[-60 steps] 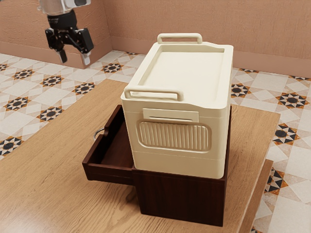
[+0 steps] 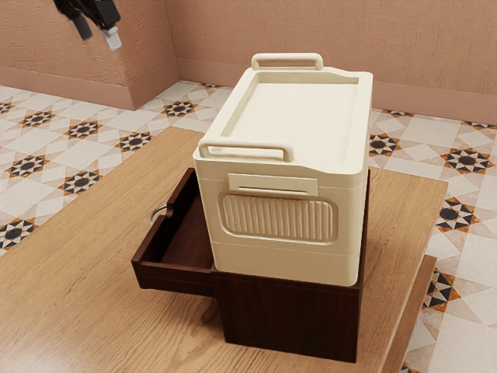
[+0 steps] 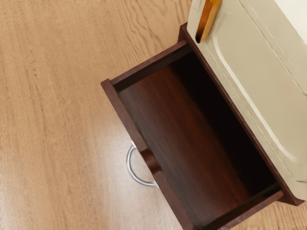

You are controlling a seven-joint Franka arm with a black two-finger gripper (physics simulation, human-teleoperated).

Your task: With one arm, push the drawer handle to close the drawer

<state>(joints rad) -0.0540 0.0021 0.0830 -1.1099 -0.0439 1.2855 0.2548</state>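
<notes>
Drawer open, claw clear of handle

Table: wooden. Cream box sits atop dark cabinet. Drawer juts from cabinet's side, toward the exterior view's left. Gripper: raised well apart from drawer, fingers spread, nothing between. Curved metal handle: on drawer's outer face, untouched.

Salmon walls rise above star-patterned floor tiles.

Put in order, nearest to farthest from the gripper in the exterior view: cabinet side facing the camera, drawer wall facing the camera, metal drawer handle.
1. Metal drawer handle: at the exterior view's left.
2. Drawer wall: just below it.
3. Cabinet side: toward the exterior view's right.
</notes>
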